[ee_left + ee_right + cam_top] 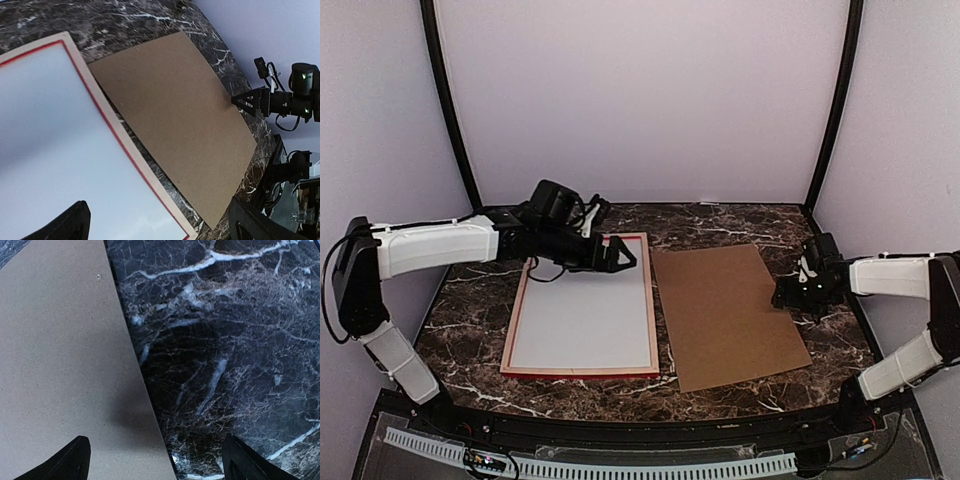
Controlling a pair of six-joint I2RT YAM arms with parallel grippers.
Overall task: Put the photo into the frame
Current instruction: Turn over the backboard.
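The frame [653,300] lies flat at the table's left centre, its pale wood back up and a thin red line along the inner edge. A plain white sheet [582,320] fills its opening; it looks like the photo's white back, and no printed side shows. My left gripper [620,258] is open and empty, hovering over the frame's far right corner. In the left wrist view the frame's rail [116,125] and the white sheet [45,125] lie below the left gripper [160,230]. My right gripper [785,295] is open and empty, low at the brown board's right edge.
A plain brown board [725,315] lies flat just right of the frame, also in the left wrist view [180,115] and the right wrist view [55,340]. The right gripper [155,460] straddles its edge over dark marble [225,340]. Walls enclose the table.
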